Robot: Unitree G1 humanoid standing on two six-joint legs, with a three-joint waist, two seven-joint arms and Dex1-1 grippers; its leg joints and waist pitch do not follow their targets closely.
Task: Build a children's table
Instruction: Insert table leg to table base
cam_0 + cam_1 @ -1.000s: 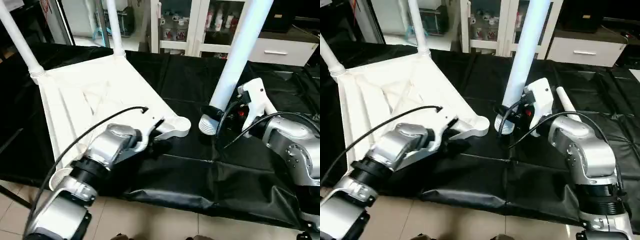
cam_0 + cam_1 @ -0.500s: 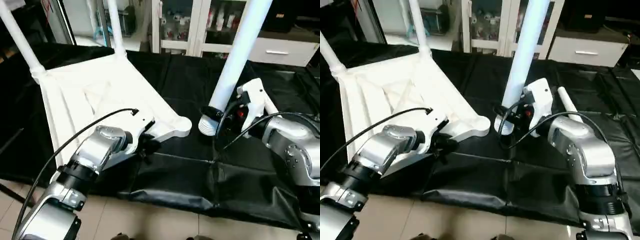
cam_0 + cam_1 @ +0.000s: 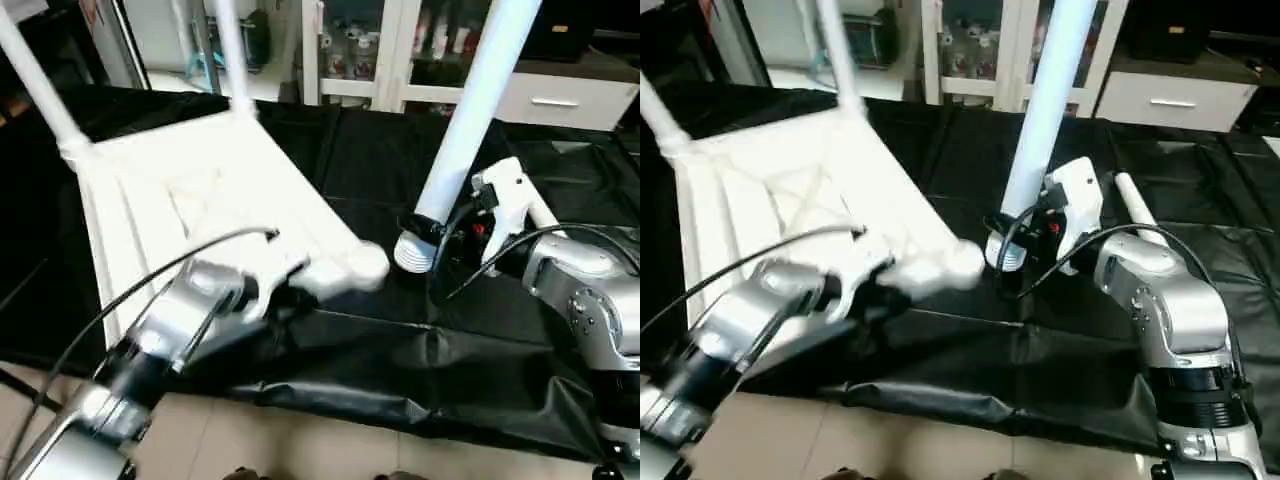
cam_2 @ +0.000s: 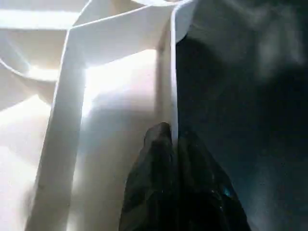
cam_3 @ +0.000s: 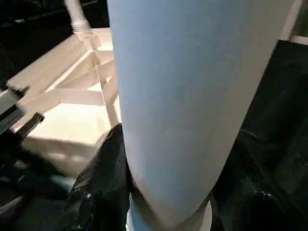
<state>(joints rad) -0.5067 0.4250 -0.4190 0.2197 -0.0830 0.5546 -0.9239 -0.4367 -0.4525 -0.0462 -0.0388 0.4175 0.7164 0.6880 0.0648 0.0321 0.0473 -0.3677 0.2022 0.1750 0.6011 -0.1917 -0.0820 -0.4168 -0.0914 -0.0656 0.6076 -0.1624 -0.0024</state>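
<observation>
The white table top (image 3: 190, 190) lies underside up on the black-covered work table (image 3: 520, 330). Two legs (image 3: 40, 85) (image 3: 232, 50) stand in its far corner sockets. My left gripper (image 4: 173, 137) is shut on the thin rim wall of the top's near edge (image 3: 285, 295), just left of the empty near-right corner socket (image 3: 365, 262). A third white leg (image 3: 465, 110) is upright in my right gripper (image 3: 428, 232), which is shut on it low down. The leg's ribbed end (image 3: 412, 255) hangs just right of that socket. A fingertip (image 5: 103, 178) presses its side.
A further white leg (image 3: 1132, 205) lies on the cover behind my right arm. Glass-door cabinets (image 3: 360, 50) and a white drawer unit (image 3: 560, 100) stand beyond the far edge. The cover's folded front edge (image 3: 400, 400) hangs over tiled floor.
My left gripper has slid back from the corner socket along the near edge and closed on the rim. The top's near-right corner has shifted slightly toward me. The right arm and leg hold still.
</observation>
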